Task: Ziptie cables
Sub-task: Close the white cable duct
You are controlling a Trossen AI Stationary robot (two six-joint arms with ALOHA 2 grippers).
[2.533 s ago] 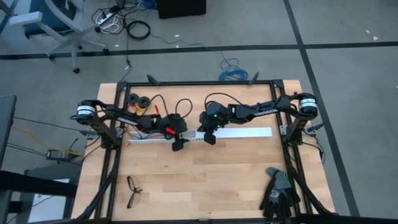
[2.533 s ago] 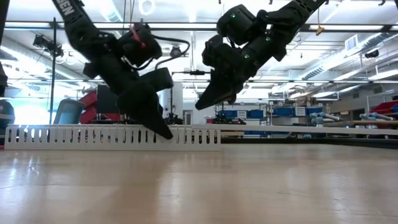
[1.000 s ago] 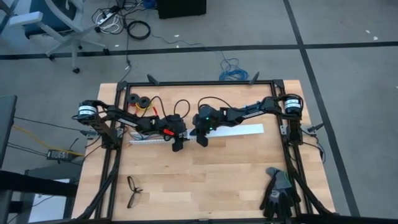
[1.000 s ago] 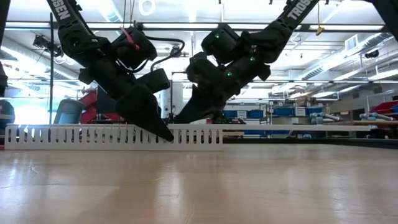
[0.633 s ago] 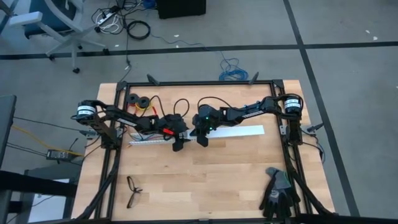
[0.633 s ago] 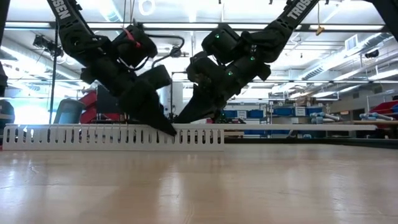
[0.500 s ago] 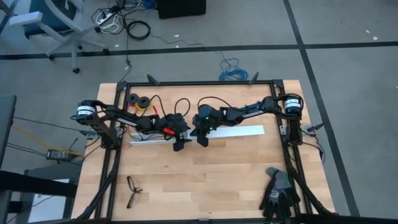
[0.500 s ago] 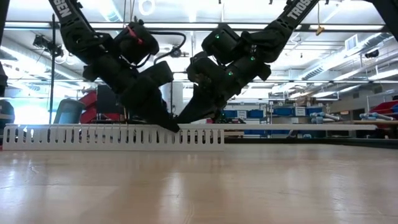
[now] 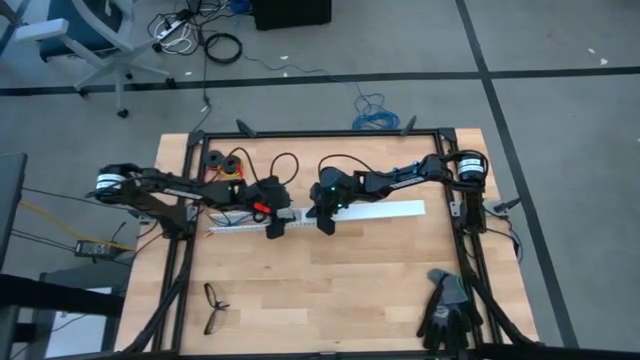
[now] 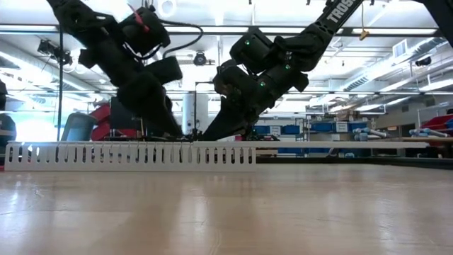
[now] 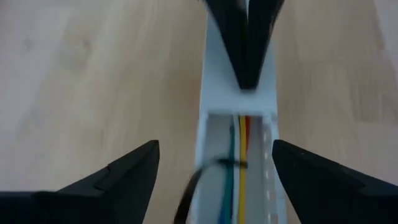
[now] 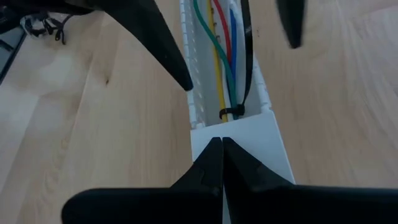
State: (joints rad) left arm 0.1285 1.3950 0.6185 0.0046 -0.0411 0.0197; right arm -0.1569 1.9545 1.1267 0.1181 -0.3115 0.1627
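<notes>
Cables (image 12: 225, 59) lie in white slotted strip (image 9: 240, 226) across worktop's middle, ziptie (image 12: 231, 112) looped round them. Our left gripper (image 11: 211, 171) spread wide, empty, straddling strip; right gripper (image 12: 221, 144) pinched shut on nothing, pressing strip's lid (image 12: 239, 140). We should grab ziptie tail squarely, cinch slowly.

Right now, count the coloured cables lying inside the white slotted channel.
4: green, yellow, red and blue cables run side by side in the white slotted channel, bound by a ziptie; others may be hidden.

— How is the light?
— Bright and even; ceiling strip lights (image 10: 396, 30) glare in the low view, sheen on the table (image 10: 226, 212).
— Focus?
— Left wrist view is soft throughout.
</notes>
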